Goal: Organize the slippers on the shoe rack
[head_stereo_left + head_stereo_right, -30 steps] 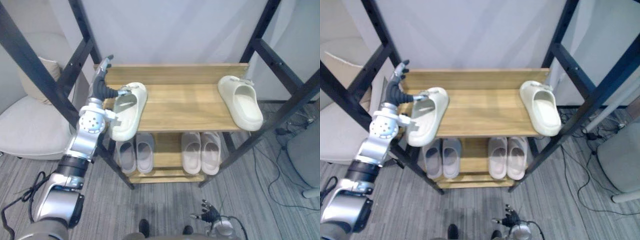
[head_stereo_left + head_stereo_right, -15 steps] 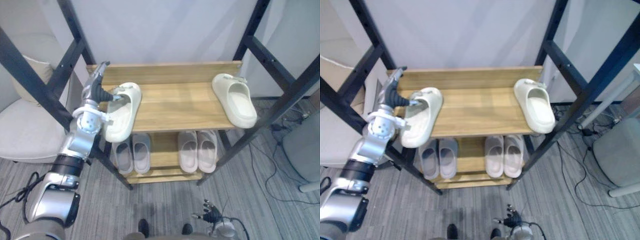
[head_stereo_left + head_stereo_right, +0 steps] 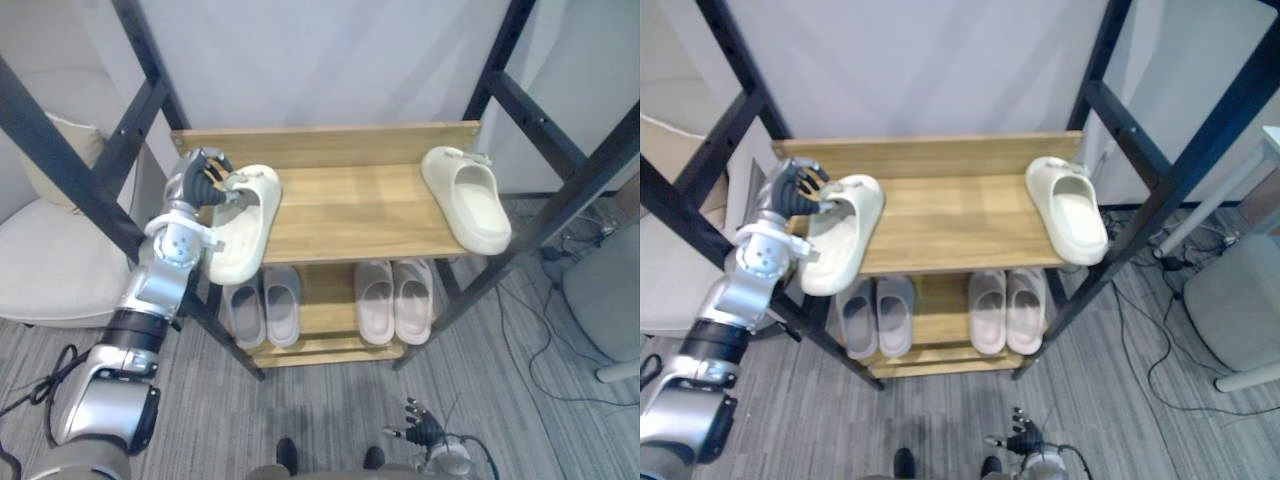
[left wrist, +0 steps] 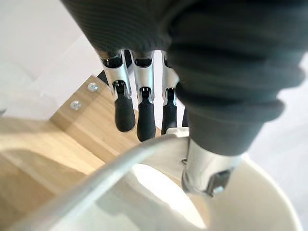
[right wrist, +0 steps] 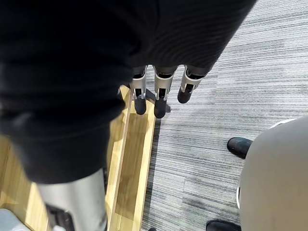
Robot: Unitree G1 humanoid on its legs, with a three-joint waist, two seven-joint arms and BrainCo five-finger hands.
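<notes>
You are in a test room dressed as a home entrance: a wooden shoe rack (image 3: 340, 205) with slippers (image 3: 270, 305) and a beige armchair (image 3: 50, 265) stand on grey carpet (image 3: 330, 410). Black metal frame beams (image 3: 60, 155) rise around them, and loose cables (image 3: 1180, 262) lie on the floor.

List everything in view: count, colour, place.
shoe rack: 1, wooden shelves on a black frame, centre.
left cream slipper: 1, cream, left end of the top shelf, overhanging the front edge.
right cream slipper: 1, cream, right end of the top shelf.
grey pair: 2 slippers, grey, lower shelf, left.
beige pair: 2 slippers, pale beige, lower shelf, right.
armchair: 1, off-white, left of the rack.
grey seat: 1, grey, right of the rack, partly seen.
left hand: fingers curled on the left cream slipper's strap.
right hand: low in front of the rack, relaxed, holding nothing.
</notes>
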